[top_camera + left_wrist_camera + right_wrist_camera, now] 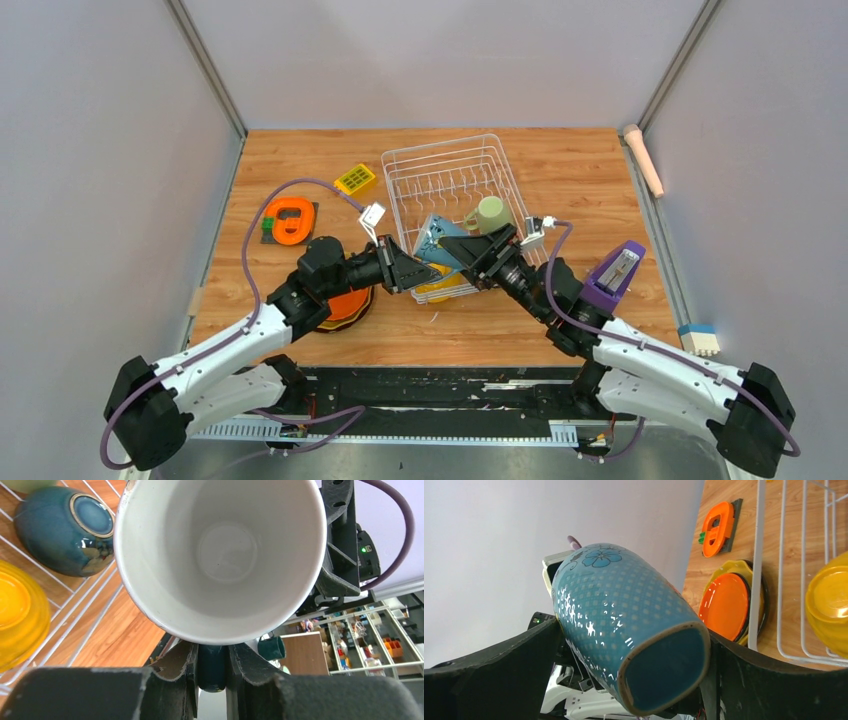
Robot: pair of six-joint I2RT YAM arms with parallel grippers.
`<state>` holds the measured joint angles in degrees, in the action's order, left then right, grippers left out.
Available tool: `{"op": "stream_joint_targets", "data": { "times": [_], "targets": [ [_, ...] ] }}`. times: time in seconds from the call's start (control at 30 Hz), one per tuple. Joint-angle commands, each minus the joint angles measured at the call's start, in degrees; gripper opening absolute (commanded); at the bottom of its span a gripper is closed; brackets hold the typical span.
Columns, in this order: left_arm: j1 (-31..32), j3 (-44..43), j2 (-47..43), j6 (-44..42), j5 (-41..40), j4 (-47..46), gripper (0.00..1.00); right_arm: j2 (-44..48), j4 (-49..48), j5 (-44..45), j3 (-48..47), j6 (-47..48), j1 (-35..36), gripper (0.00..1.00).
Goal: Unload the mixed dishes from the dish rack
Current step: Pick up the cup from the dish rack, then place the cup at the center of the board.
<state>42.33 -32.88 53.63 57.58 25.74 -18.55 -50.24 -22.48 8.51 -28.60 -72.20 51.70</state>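
The blue mug hangs between both arms over the front of the white wire dish rack. My left gripper is shut on the mug's dark blue handle; the mug's white inside faces that camera. My right gripper spans the mug's patterned body, fingers wide open around it. A pale green mug, a dark bowl and a yellow bowl are in the rack. An orange plate lies on a stack left of the rack.
An orange round gadget and a small yellow studded brick lie left of the rack. A purple object sits beside the right arm. A pink cylinder lies at the table's right edge, and a white and blue block nearer the front.
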Motion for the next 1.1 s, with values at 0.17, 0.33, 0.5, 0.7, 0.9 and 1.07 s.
{"op": "stream_joint_targets", "data": {
  "times": [0.17,0.33,0.5,0.7,0.9,1.07],
  "targets": [
    [-1.54,-1.09,-5.07,-8.46,-8.07,1.43,0.00,6.55,15.32,14.58,2.05,0.54,-1.30,1.00],
    [-1.54,-1.44,-7.56,-10.13,-9.41,4.57,0.00,11.89,16.56,17.31,4.44,0.57,-1.34,1.00],
    [-1.54,-4.02,-10.19,-14.57,-16.12,14.49,0.00,15.41,19.27,19.84,5.24,1.13,-1.30,1.00],
    [-1.54,-11.89,-9.83,-17.53,-37.48,34.61,0.00,17.39,21.25,21.58,5.61,1.61,-1.34,1.00],
    [-1.60,-20.32,0.38,-17.49,-58.07,49.90,0.00,17.13,22.21,22.57,5.36,1.72,-1.34,1.00],
    [-2.37,-25.91,14.57,-20.87,-66.47,51.23,0.00,16.67,23.08,22.31,4.82,2.57,-1.33,1.00]
  ]
}}
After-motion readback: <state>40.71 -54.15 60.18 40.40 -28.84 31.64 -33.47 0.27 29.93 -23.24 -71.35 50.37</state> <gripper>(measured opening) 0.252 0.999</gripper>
